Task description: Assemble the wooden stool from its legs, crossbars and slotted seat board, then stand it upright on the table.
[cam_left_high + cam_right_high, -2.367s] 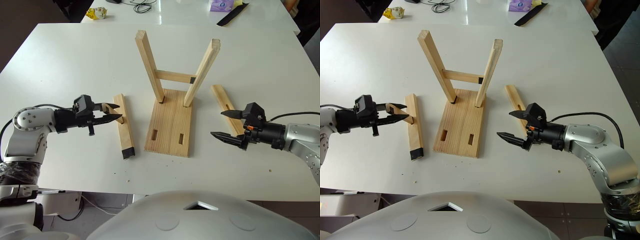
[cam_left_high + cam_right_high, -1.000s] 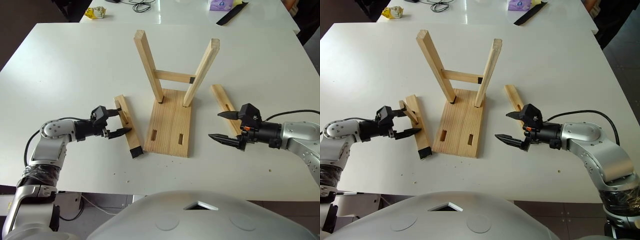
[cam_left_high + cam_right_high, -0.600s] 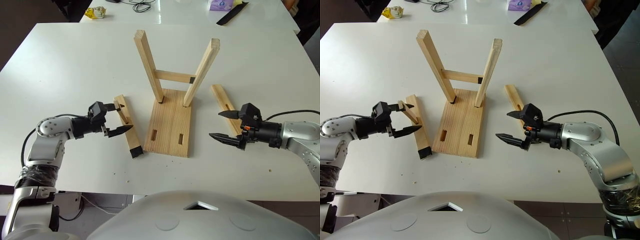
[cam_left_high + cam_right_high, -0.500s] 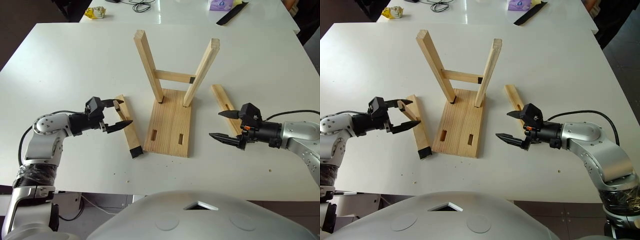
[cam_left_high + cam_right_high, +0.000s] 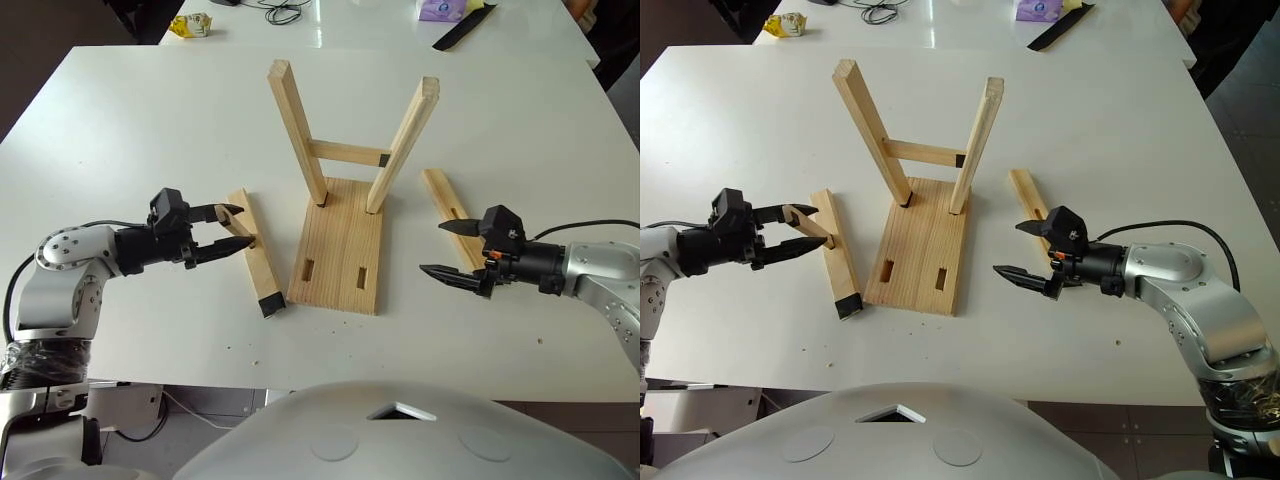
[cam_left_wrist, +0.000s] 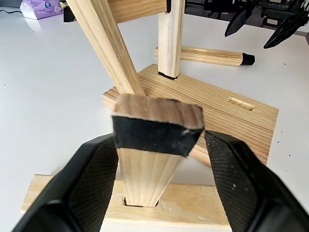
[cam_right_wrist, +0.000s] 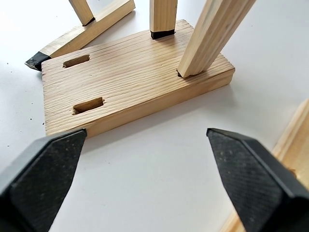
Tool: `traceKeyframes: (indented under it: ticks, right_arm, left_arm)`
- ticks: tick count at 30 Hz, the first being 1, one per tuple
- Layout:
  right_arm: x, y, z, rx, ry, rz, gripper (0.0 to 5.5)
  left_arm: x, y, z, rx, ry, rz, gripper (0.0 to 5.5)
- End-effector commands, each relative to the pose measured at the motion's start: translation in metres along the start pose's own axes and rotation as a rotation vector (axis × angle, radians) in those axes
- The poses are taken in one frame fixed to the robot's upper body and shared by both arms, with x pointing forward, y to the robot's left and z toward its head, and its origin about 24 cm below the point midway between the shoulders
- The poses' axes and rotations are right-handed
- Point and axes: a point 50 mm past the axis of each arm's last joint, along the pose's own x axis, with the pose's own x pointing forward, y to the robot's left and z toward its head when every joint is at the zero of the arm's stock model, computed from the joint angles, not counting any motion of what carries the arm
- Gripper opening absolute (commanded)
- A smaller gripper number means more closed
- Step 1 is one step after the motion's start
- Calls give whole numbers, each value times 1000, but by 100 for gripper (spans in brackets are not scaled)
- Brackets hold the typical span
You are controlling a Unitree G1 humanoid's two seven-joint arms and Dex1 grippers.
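We're roughly halfway: board (image 5: 335, 245) at desk (image 5: 150, 120) centre carries two legs (image 5: 300, 130) plus crossbar (image 5: 345, 153), near slots (image 5: 309, 268) empty, spare legs (image 5: 445, 208) lying either side, left tool (image 5: 238, 227) open astride one's stub (image 6: 154, 150), right tool (image 5: 432, 248) open, empty.

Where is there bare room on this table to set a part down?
Bare table spreads at the far left, beyond the left loose leg, and the far right, beyond the right loose leg. A strip along the near edge fronts the seat board. Crowded: the gaps either side of the board, where the left gripper and right gripper sit.
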Motion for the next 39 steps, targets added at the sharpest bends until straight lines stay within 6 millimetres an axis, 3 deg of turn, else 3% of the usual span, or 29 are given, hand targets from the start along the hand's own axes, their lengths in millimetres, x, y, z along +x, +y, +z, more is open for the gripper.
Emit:
traceKeyframes:
  ticks: [1, 12, 19, 23, 39]
  right_arm:
    - [-2, -3, 4, -24, -5, -2, 461]
    - [-2, -4, 6, -33, -10, 1, 461]
    - [1, -6, 10, -44, -25, 3, 461]
    - [1, -6, 10, -48, -25, 6, 461]
    - [2, 0, 13, -45, -30, 23, 461]
  left_arm:
    - [-5, 2, 16, 31, -40, 22, 311]
    - [-4, 2, 78, 99, -282, 41, 311]
    - [10, 5, 73, 67, -304, 58, 311]
    - [10, 7, 76, 44, -327, 63, 253]
    - [14, -1, 87, 44, -356, 38, 253]
